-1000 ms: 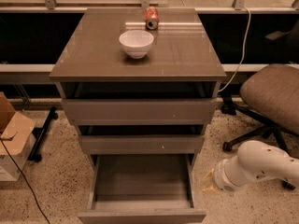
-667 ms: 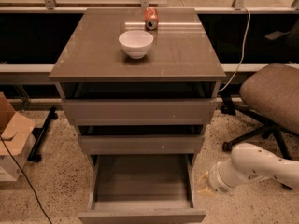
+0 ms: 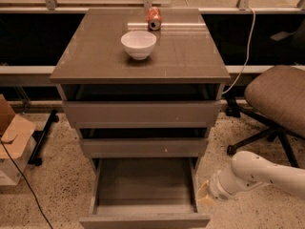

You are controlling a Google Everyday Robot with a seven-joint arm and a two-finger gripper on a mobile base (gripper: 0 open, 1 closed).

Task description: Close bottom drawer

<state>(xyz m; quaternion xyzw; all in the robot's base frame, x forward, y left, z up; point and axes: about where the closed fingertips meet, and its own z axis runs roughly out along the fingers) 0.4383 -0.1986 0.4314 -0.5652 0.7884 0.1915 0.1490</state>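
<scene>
The bottom drawer (image 3: 145,185) of the taupe-grey cabinet (image 3: 140,56) is pulled far out, and its plain grey-brown box is empty. Its flat front (image 3: 144,221) lies at the lower edge of the view. The middle drawer (image 3: 143,147) and top drawer (image 3: 141,112) stick out slightly. My white arm (image 3: 259,173) comes in from the lower right, low over the floor. The gripper (image 3: 202,193) is at its end, right beside the open drawer's right side wall, near the drawer's front half.
A white bowl (image 3: 138,44) and a red can (image 3: 154,18) on its side sit on the cabinet top. A brown office chair (image 3: 281,97) stands at the right, close to my arm. A cardboard box (image 3: 12,137) and a cable lie on the speckled floor at left.
My arm has slid left, bringing the gripper closer to the right side of the open bottom drawer. The drawer has not visibly moved.
</scene>
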